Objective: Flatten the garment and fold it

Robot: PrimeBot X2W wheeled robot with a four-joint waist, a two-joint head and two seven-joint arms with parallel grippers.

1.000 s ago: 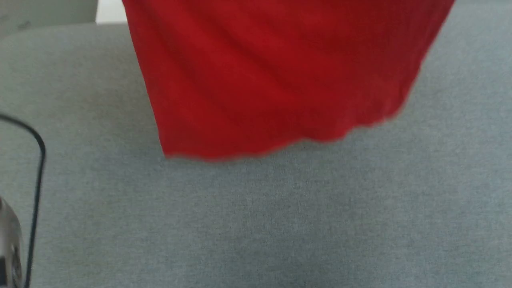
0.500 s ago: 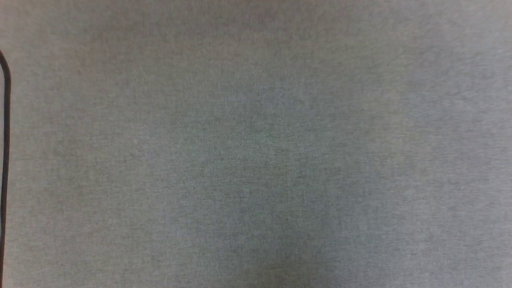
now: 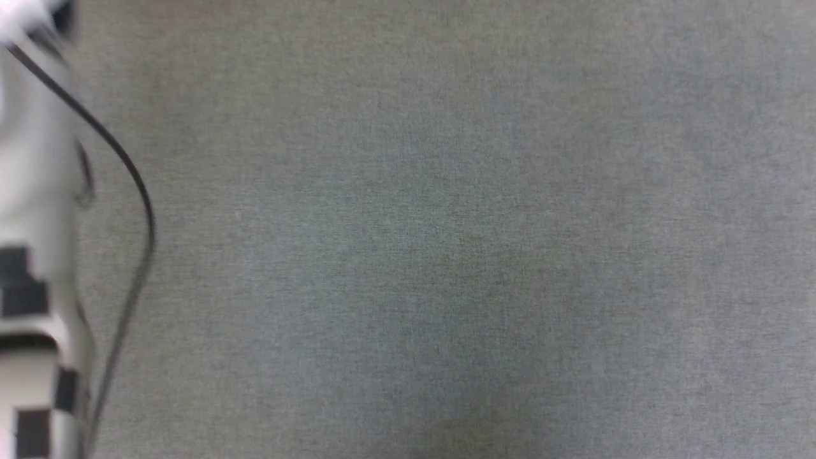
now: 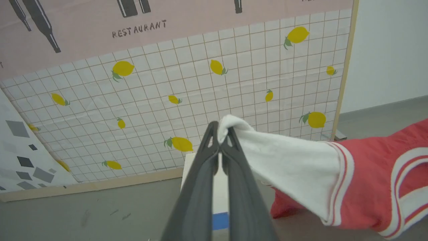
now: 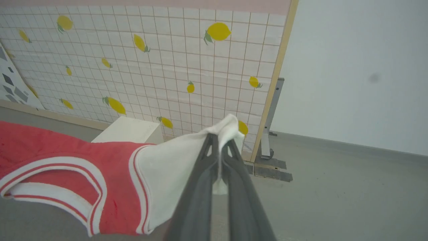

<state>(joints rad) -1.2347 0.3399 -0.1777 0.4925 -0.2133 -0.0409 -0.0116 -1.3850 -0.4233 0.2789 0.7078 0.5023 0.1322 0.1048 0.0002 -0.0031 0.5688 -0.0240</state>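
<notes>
Left hand [image 4: 219, 133] pinched one white sleeve tip of the garment [image 4: 367, 177], right hand [image 5: 219, 139] pinched the other. The shirt hung stretched in the air between them. Behind it were a lemon-print panel [image 4: 200, 83], a white box [image 5: 128, 131] and a metal stand [image 5: 272, 113]. Over the grey surface [image 3: 446, 255], a blurred pale forearm [image 3: 32, 191] and black cable [image 3: 131, 178] sat at the left edge.

Head camera looks steeply down, close over the grey cloth surface [image 3: 446, 242]; both wrist cameras face the lemon-print panel [image 4: 187, 83] from fairly near, sharing it and the garment [image 4: 367, 174] before it.
</notes>
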